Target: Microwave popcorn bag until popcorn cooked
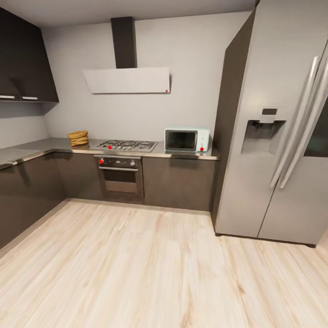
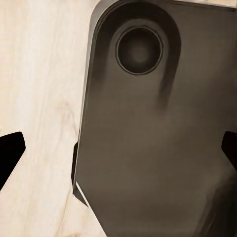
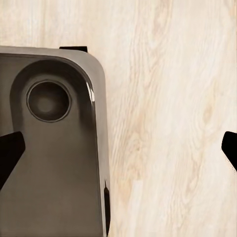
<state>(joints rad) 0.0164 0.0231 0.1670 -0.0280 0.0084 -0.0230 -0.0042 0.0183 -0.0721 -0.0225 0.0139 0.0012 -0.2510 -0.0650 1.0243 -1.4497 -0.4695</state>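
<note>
We look across a pale wood-grain floor into an L-shaped kitchen with dark cabinet fronts under a glossy grey steel countertop. On the far run, the popcorn bag, a squat mustard-tan sack with a thick rolled rim, sits at the left, just beside the gas hob. Right of the hob stands the boxy mint-blue microwave, its dark glass door closed, close to the tall steel fridge. A built-in oven sits below the hob, and a slanted white hood hangs above it on the grey wall.

The wrist views add what the head view lacks: each looks straight down at the floor planks and a smooth, rounded dark-grey corner of the robot's base, with a round recess in it. The left gripper and right gripper both show black fingertips at opposite edges, spread wide with nothing between them.
</note>
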